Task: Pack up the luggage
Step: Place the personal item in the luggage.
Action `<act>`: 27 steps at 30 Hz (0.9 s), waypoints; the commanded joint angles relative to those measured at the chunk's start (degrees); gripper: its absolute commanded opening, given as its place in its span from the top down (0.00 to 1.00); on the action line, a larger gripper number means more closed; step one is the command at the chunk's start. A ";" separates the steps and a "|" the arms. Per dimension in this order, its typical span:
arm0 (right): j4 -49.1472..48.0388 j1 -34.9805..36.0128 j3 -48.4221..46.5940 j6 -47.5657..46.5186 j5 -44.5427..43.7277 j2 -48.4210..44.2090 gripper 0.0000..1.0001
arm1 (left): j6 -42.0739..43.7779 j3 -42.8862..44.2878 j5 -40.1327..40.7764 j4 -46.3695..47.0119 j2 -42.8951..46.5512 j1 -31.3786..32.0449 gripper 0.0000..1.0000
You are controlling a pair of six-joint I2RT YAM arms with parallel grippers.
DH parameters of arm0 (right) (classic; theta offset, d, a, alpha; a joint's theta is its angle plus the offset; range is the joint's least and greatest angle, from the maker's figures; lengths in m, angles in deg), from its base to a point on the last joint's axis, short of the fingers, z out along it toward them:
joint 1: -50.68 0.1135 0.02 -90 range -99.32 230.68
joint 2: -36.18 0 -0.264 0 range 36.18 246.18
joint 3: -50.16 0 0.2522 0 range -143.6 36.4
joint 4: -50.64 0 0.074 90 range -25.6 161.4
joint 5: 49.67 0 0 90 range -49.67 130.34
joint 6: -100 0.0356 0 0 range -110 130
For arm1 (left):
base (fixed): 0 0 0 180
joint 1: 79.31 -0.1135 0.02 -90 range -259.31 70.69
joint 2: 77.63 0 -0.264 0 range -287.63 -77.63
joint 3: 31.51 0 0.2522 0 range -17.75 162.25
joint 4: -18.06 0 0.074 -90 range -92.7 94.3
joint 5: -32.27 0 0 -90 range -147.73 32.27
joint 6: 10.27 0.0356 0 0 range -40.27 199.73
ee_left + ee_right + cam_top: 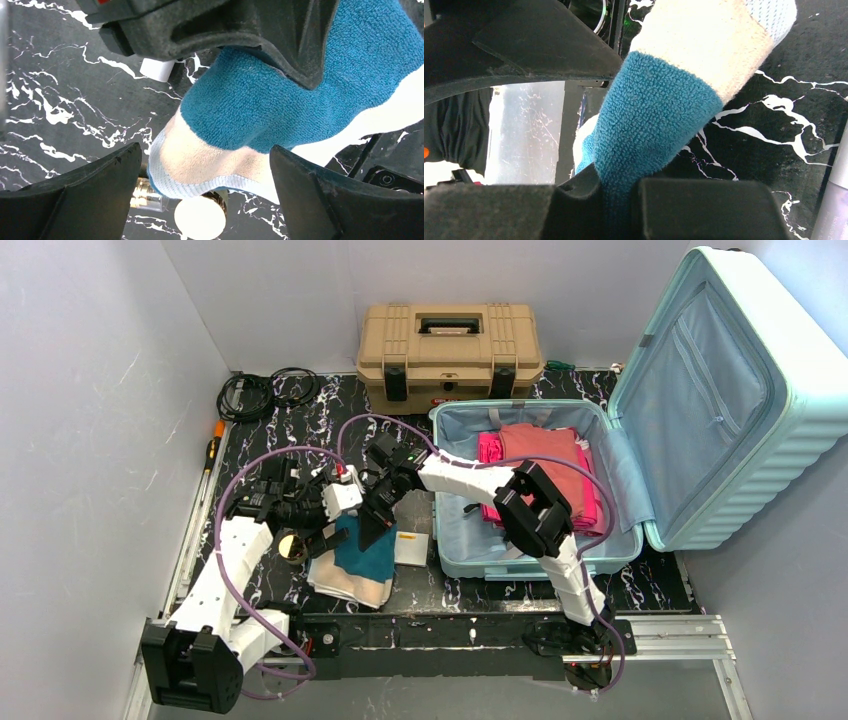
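Lowest in the overhead view stand two arms, meeting left of centre over one teal and cream cloth [365, 558] on the black marbled table [640, 585]. The right gripper [619, 200] has its fingers pinched tight on the teal part, which hides their tips. The left gripper [205, 150] has its fingers wide apart, either side of the cream end and not pressing it. A round pale thing [200, 220] beneath is half covered and hard to name. One white card [410, 548] lies just beside the cloth. At right, one mint-blue suitcase [810, 410] lies open, its lid leaning back, holding folded pink clothes [540, 455] too overlapped to count. Behind sit one tan toolbox [450, 355] and coiled black cables [265, 392].
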 commanded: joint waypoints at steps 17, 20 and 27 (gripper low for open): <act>-14.03 -13.92 5.83 16.05 -1.06 -28.57 0.99 | -21.22 17.18 12.13 -8.08 9.22 -0.19 0.02; -18.22 -20.20 11.14 18.94 -2.50 -35.63 0.99 | -23.33 19.14 9.73 -9.32 8.93 -0.19 0.02; -9.30 -30.38 17.15 12.35 -12.44 -46.87 0.99 | -25.23 20.73 7.26 -9.34 7.13 -0.19 0.02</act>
